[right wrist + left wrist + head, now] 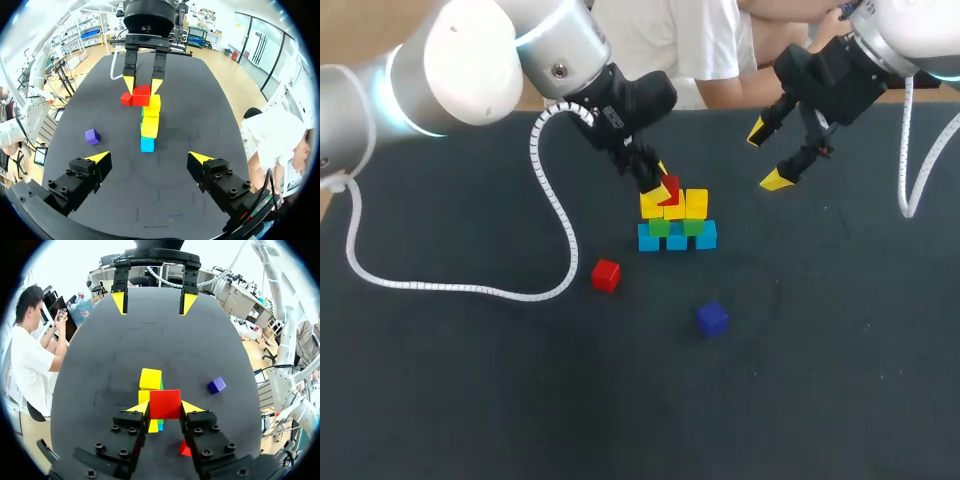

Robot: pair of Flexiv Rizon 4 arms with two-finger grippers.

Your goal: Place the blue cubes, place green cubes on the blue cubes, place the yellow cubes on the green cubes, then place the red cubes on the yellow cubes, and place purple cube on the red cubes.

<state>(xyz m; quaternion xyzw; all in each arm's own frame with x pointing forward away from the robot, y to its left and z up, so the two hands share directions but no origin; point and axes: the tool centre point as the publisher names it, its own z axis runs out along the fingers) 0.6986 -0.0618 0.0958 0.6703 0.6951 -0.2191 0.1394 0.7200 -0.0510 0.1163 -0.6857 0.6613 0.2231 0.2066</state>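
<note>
The left tool [658,183] stands just above the middle of the frame in the head view, clamped on a red cube [669,190]. In the left wrist view both yellow fingers [192,406] press the cube's opposite faces and it sits level between them. In the head view the held cube looks about square to the pile, with its lower edge nearly level. It is right at the top layer, and I cannot tell whether it touches.

The pile sits at the frame's centre on the dark table [470,400]. Blue cubes [706,236] form the bottom row, side by side with small gaps between them. Green cubes [692,226] sit on them, and yellow cubes [696,203] sit on the green. The pile's long axis runs left to right across the head view. In the right wrist view the same row runs straight ahead from the right tool toward the left one.

A second red cube [606,275] lies flat on the table to the lower left of the pile, apart from it. A purple cube [712,318] lies lower right of centre, well apart from the pile and turned a little, so that a corner faces the bottom of the frame.

The right tool [770,155] hangs at the upper right, near the pile but clear of it — its fingers are spread wide with nothing between them.
</note>
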